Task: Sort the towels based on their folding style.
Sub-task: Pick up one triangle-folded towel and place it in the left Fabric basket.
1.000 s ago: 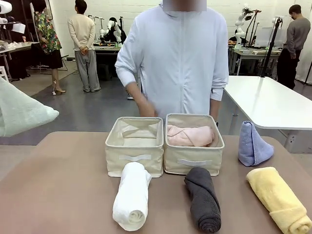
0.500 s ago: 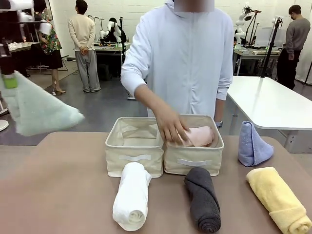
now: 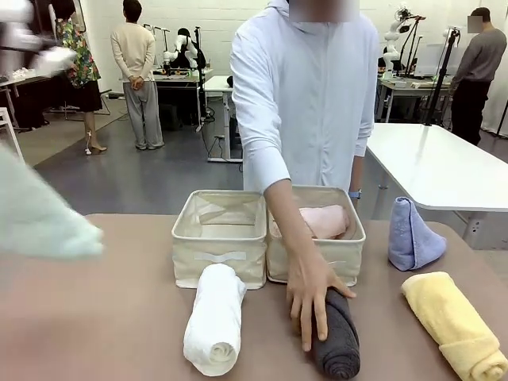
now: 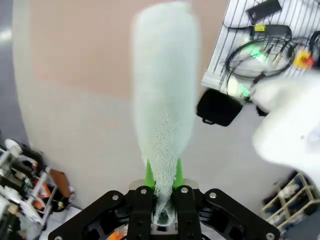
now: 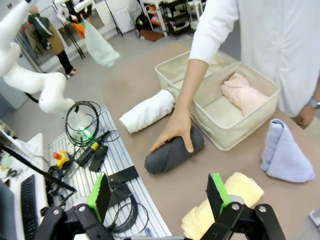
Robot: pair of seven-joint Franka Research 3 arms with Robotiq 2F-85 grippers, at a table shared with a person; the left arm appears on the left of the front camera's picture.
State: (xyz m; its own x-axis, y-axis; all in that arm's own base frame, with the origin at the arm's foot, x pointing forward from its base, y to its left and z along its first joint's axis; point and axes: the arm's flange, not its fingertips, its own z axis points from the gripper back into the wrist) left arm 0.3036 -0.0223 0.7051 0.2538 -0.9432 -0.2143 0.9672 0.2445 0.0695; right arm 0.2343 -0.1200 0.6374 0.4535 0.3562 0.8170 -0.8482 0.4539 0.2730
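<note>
- At the table's left side, the left gripper (image 4: 163,172) is clamped tight on the narrow end of the pale green towel (image 3: 40,218), which hangs in the air, blurred.
- The white towel (image 3: 216,317) lies rolled in front of the left basket (image 3: 218,266).
- The pink towel (image 3: 325,221) lies in the right basket (image 3: 341,262).
- The person's hand (image 3: 311,290), arm stretched across that basket, rests palm-down on the dark grey towel (image 3: 340,341).
- The blue towel (image 3: 413,236) stands as a cone, with the yellow towel (image 3: 452,321) rolled nearby.
- The right gripper (image 5: 159,192) hovers with its fingers spread wide, holding nothing.

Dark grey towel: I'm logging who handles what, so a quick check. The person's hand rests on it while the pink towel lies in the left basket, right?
Not quite. The person's hand does rest on the dark grey towel, but the pink towel lies in the right basket, not the left basket; the front view shows it.
</note>
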